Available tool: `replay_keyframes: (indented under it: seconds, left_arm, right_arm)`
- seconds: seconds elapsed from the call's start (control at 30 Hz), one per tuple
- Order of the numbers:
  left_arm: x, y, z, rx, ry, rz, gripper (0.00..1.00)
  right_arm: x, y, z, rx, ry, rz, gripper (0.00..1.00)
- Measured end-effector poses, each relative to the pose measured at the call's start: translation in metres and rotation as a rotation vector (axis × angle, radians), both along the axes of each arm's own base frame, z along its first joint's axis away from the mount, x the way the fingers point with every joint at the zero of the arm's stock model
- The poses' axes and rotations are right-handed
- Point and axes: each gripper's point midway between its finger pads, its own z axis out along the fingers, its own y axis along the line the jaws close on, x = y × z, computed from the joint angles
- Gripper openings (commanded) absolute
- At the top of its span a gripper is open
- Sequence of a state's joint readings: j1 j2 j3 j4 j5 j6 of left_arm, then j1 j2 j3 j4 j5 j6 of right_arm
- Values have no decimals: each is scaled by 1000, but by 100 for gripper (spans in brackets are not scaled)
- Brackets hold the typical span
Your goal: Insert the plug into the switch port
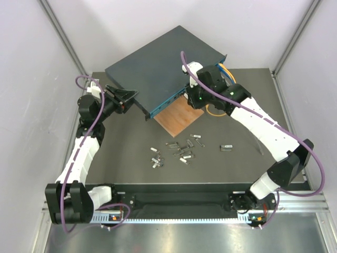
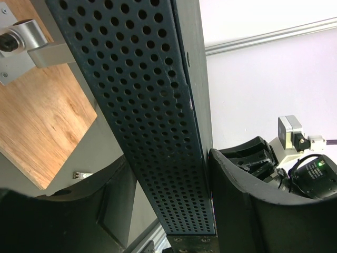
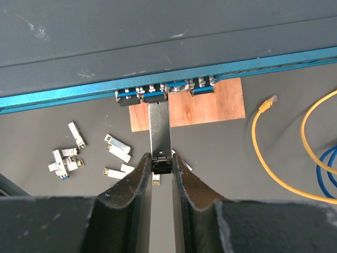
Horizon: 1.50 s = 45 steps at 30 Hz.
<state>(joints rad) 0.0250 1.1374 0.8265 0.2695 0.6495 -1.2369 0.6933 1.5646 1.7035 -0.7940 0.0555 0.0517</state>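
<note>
Right pincer (image 3: 160, 158) clenched on plug (image 3: 159, 126), tip at switch port (image 3: 157, 98); left pincer (image 2: 167, 158) clamping switch (image 2: 152, 105).

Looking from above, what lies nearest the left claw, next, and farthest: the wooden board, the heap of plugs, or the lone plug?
From the left gripper:
1. wooden board, by the switch's front.
2. heap of plugs, mid-table.
3. lone plug, to the right.

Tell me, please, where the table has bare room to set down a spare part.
Bare mat lies between the left arm and the scattered modules, and between those and the near rail. Crowded: around the switch, brown board and cables.
</note>
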Motion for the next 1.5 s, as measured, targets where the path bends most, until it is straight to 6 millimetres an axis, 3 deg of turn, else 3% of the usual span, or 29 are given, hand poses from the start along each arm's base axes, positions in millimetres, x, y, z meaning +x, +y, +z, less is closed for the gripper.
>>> replay_keyframes:
  seconds: [0.83, 1.27, 1.5]
  left_arm:
    - [0, 0, 0, 0, 0, 0, 0]
    - [1, -1, -1, -1, 0, -6, 0]
    - [1, 0, 0, 0, -1, -6, 0]
  right_arm:
    - [2, 2, -12, -35, -20, 17, 0]
    - [-1, 3, 28, 36, -142, 55, 0]
    - [-1, 2, 6, 1, -147, 91, 0]
